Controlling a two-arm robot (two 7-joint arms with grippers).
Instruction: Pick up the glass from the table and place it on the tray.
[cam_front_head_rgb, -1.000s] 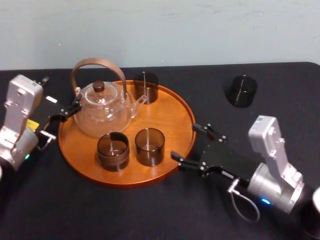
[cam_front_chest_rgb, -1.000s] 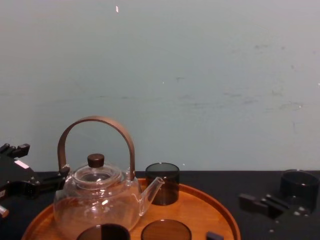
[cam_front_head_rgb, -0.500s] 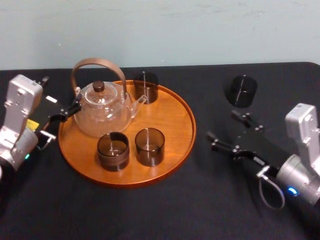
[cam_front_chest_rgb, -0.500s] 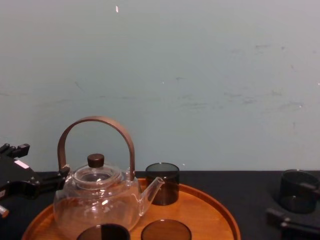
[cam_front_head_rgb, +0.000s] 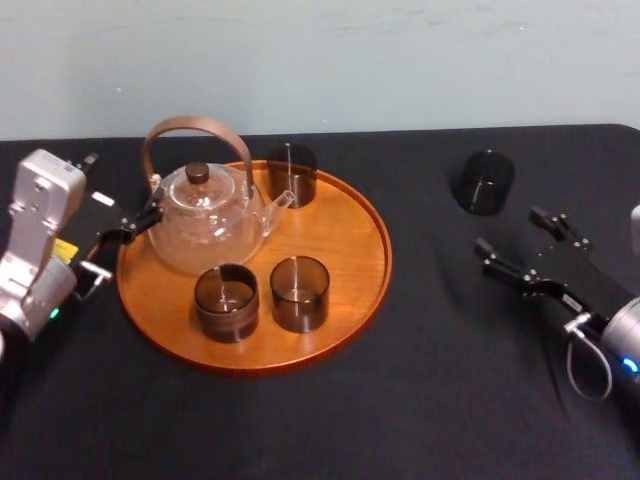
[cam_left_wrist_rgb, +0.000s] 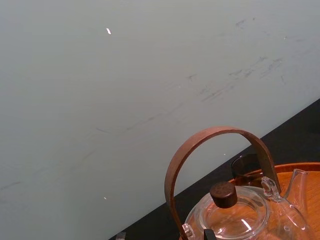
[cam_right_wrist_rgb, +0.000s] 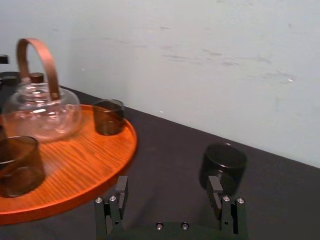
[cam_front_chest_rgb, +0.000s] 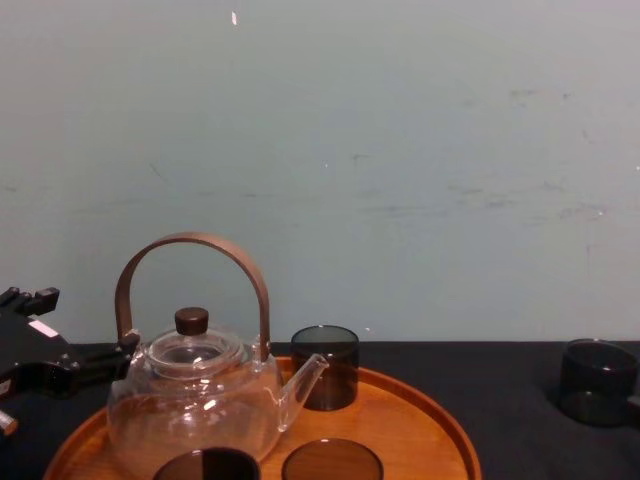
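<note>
A dark smoked glass (cam_front_head_rgb: 482, 182) (cam_front_chest_rgb: 597, 380) stands alone on the black table (cam_front_head_rgb: 400, 400), right of the round wooden tray (cam_front_head_rgb: 340, 240) (cam_front_chest_rgb: 440, 420). My right gripper (cam_front_head_rgb: 512, 230) hovers open just in front of and to the right of this glass, with nothing between its fingers. In the right wrist view the glass (cam_right_wrist_rgb: 223, 162) sits just beyond one fingertip of the open right gripper (cam_right_wrist_rgb: 168, 192), and the tray (cam_right_wrist_rgb: 100, 150) lies off to the side. My left gripper (cam_front_head_rgb: 120, 190) (cam_front_chest_rgb: 78, 322) rests open at the tray's left edge beside the teapot.
On the tray stand a glass teapot (cam_front_head_rgb: 205, 215) (cam_left_wrist_rgb: 235, 220) with a brown hoop handle and three more dark glasses: one at the back (cam_front_head_rgb: 291, 173), two at the front (cam_front_head_rgb: 226, 301) (cam_front_head_rgb: 299, 292). A pale wall backs the table.
My right gripper has drawn away from the tray's right edge, moving right and back toward the lone glass, still open. The left arm has not moved.
</note>
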